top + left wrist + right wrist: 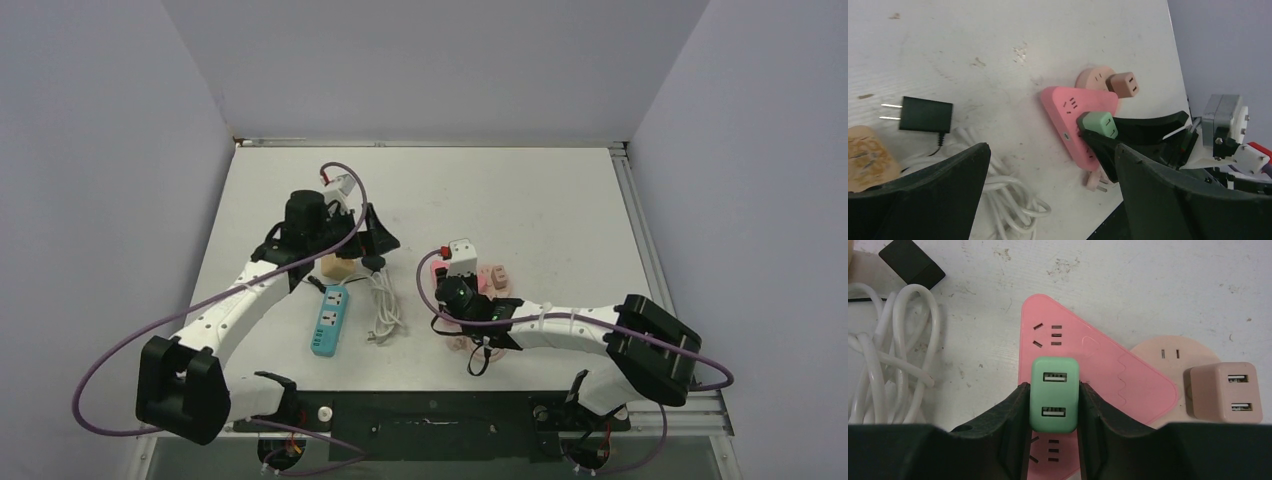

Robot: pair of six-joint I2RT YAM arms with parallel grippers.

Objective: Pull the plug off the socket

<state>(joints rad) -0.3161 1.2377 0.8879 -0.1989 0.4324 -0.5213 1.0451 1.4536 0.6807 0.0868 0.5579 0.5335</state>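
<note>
— Where's the left gripper (1050,150)?
— Left of the pink socket (1128,375), jaws spread wide, holding nothing.
— And the right gripper (1053,392)?
— Over that socket, clamped on the green plug (1055,390).
— The plug itself?
— Upright on the socket's face.

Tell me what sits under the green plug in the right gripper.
The pink socket lies directly under the green plug, flat on the table. The plug's prongs and the holes they enter are hidden by its own body and the right gripper.
</note>
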